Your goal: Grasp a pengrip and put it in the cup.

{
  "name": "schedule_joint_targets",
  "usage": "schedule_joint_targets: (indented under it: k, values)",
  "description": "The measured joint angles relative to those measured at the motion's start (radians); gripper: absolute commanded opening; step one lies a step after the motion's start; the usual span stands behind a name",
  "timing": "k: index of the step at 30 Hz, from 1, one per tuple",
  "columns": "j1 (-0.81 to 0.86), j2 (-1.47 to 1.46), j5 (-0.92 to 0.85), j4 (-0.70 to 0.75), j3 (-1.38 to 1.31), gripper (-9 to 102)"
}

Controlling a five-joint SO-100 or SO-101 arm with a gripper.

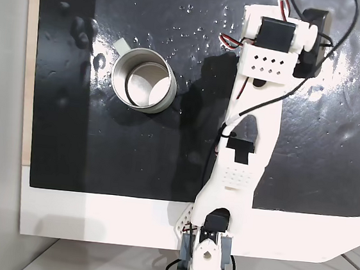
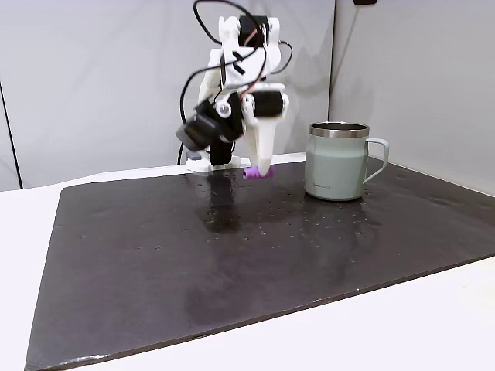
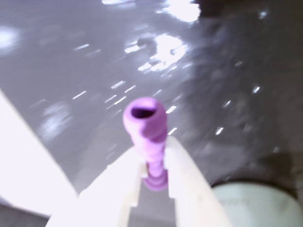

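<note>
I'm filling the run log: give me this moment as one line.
phase: carry | gripper: shut on pengrip | pengrip: off the mat | cup: upright on mat, nothing seen inside | next: move over cup

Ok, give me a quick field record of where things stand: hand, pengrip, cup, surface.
hand: shut on the pengrip, low over the mat in a fixed view
pengrip: purple, pinched between the fingers, open end sticking out
cup: upright on the mat, nothing visible inside from above
cup vs hand: apart, cup to the right in a fixed view
surface: black mat
</note>
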Motion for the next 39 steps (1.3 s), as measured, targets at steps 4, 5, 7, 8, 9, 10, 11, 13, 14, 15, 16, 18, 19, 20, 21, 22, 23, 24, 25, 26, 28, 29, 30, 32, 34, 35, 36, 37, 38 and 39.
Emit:
schedule_joint_targets:
  k: [4, 5, 7, 8, 9, 10, 11, 13, 14, 15, 16, 18, 19, 20, 21, 22, 23, 24, 25, 26, 28, 29, 30, 32, 34, 35, 36, 37, 38, 39]
  values:
    - [0.038, 0.169, -0.005, 0.002, 0.06, 0]
    - [0.043, 0.198, -0.009, 0.002, 0.064, 0]
    - [0.044, 0.259, -0.017, 0.002, 0.066, 0]
    - [0.04, 0.281, -0.02, 0.002, 0.066, 0]
    - [0.038, 0.307, -0.021, 0.002, 0.066, 0]
    - [0.038, 0.33, -0.026, 0.002, 0.075, 0]
    - [0.038, 0.35, -0.029, 0.002, 0.078, 0]
    - [0.041, 0.376, -0.035, 0.002, 0.078, 0]
    - [0.043, 0.385, -0.04, 0.002, 0.078, 0]
    - [0.041, 0.396, -0.04, 0.002, 0.083, 0]
    - [0.038, 0.405, -0.04, 0.002, 0.092, 0]
    - [0.031, 0.431, -0.04, 0.002, 0.138, 0]
    - [0.026, 0.448, -0.041, 0.002, 0.167, 0]
    - [0.014, 0.466, -0.043, 0.002, 0.196, 0]
    - [-0.003, 0.491, -0.046, 0.002, 0.23, 0]
    - [-0.025, 0.518, -0.046, 0.002, 0.261, 0]
    - [-0.051, 0.549, -0.046, 0.002, 0.295, 0]
    - [-0.081, 0.584, -0.046, 0.002, 0.333, 0]
    - [-0.11, 0.62, -0.046, 0.002, 0.367, 0]
    - [-0.138, 0.653, -0.046, 0.002, 0.403, 0]
    - [-0.187, 0.719, -0.046, 0.002, 0.479, 0]
    - [-0.206, 0.746, -0.046, 0.002, 0.511, 0]
    - [-0.224, 0.77, -0.046, 0.002, 0.541, 0]
    - [-0.264, 0.811, -0.046, 0.002, 0.588, 0]
    - [-0.305, 0.845, -0.046, 0.002, 0.623, 0]
    - [-0.328, 0.859, -0.046, 0.002, 0.635, 0]
    - [-0.347, 0.868, -0.051, 0.002, 0.647, 0]
    - [-0.364, 0.876, -0.057, 0.002, 0.66, 0]
    - [-0.38, 0.877, -0.06, 0.002, 0.666, 0]
    - [-0.396, 0.877, -0.064, 0.002, 0.672, 0]
